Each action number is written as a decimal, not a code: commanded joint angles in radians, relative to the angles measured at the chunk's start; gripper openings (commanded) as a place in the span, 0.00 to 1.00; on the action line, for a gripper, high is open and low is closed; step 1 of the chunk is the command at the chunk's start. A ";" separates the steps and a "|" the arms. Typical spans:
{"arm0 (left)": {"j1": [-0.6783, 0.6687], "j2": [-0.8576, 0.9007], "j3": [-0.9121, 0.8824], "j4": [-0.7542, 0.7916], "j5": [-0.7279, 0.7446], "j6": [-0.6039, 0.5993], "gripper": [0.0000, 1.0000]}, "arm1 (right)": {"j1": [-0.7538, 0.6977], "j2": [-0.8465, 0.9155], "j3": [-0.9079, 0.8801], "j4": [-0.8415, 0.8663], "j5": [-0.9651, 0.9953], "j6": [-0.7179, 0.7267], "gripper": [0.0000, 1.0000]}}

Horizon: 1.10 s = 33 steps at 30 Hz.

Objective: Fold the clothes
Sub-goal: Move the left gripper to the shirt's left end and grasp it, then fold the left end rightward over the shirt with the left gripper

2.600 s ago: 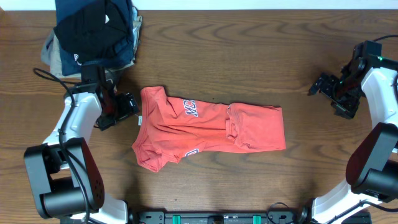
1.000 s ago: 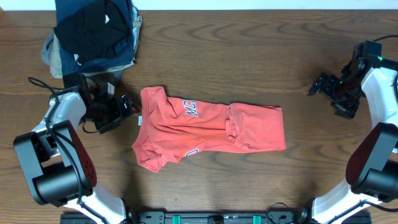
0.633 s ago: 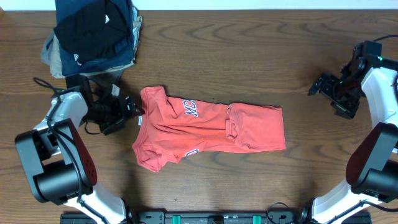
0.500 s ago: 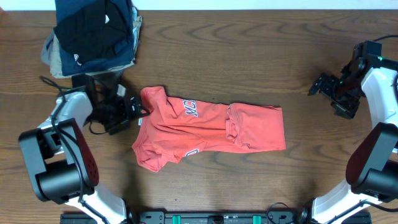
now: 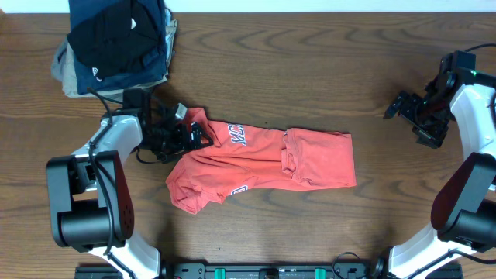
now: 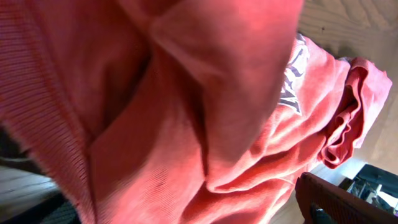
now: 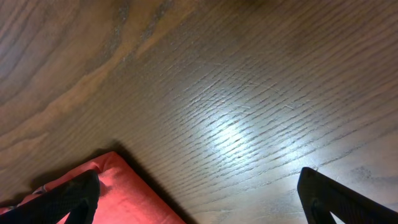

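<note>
Coral-red T-shirt [image 5: 263, 159] lies rumpled in the middle of the tabletop [image 5: 310, 62], lettering facing up. The left arm is bent low, its end effector [image 5: 198, 136] spread wide on the shirt's collar end, cloth filling its camera. The right arm is tucked at the right edge, its end effector [image 5: 404, 108] gaping wide, well apart from the shirt.

On the table [image 5: 310, 62], centre: T-shirt [image 5: 263, 163], long axis left to right. Far left corner, behind it and apart: stack of folded garments [image 5: 116, 39]. Over the T-shirt's left end: left tool [image 5: 194, 136]. Right edge, well apart from the T-shirt: right tool [image 5: 397, 108].
</note>
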 commanded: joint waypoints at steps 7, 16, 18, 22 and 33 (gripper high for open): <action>-0.077 0.056 -0.055 0.011 -0.088 -0.012 0.72 | 0.001 -0.010 0.014 -0.001 0.003 -0.016 0.99; -0.082 0.055 -0.055 0.018 -0.133 -0.094 0.06 | 0.001 -0.010 0.014 -0.001 0.003 -0.016 0.99; -0.082 0.052 -0.053 0.012 -0.179 -0.133 0.06 | 0.001 -0.010 0.014 -0.001 0.003 -0.016 0.99; -0.082 0.042 -0.024 -0.045 -0.294 -0.181 0.06 | 0.001 -0.010 0.014 -0.001 0.003 -0.016 0.99; -0.078 -0.007 0.228 -0.399 -0.581 -0.231 0.06 | 0.001 -0.010 0.014 -0.001 0.003 -0.016 0.99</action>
